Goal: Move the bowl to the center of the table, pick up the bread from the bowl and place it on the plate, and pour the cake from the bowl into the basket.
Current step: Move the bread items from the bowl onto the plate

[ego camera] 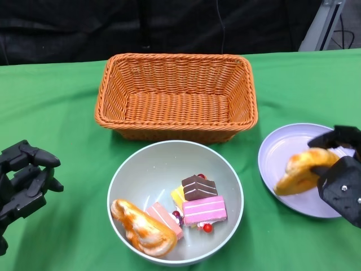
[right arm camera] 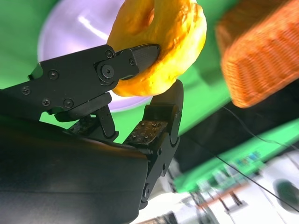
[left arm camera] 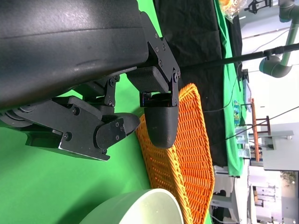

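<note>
A pale green bowl (ego camera: 135, 180) sits in the middle front of the table, holding a glazed bread (ego camera: 142, 227) and several cake slices (ego camera: 200, 202). My right hand (ego camera: 341, 178) grips a golden ring-shaped bread (ego camera: 303, 169) just above the lilac plate (ego camera: 282, 152) at the right; in the right wrist view the bread (right arm camera: 161, 46) is pinched between black fingers (right arm camera: 135, 58) over the plate (right arm camera: 74, 35). My left hand (ego camera: 22, 180) hovers at the left of the bowl, fingers apart and holding nothing. An empty orange wicker basket (ego camera: 176, 96) stands behind the bowl.
Green cloth covers the table. The left wrist view shows the basket's side (left arm camera: 180, 154) and the bowl's rim (left arm camera: 135, 207) close to my left fingers (left arm camera: 159, 123). A black backdrop hangs behind the table, and a grey stand (ego camera: 324, 25) rises at the far right.
</note>
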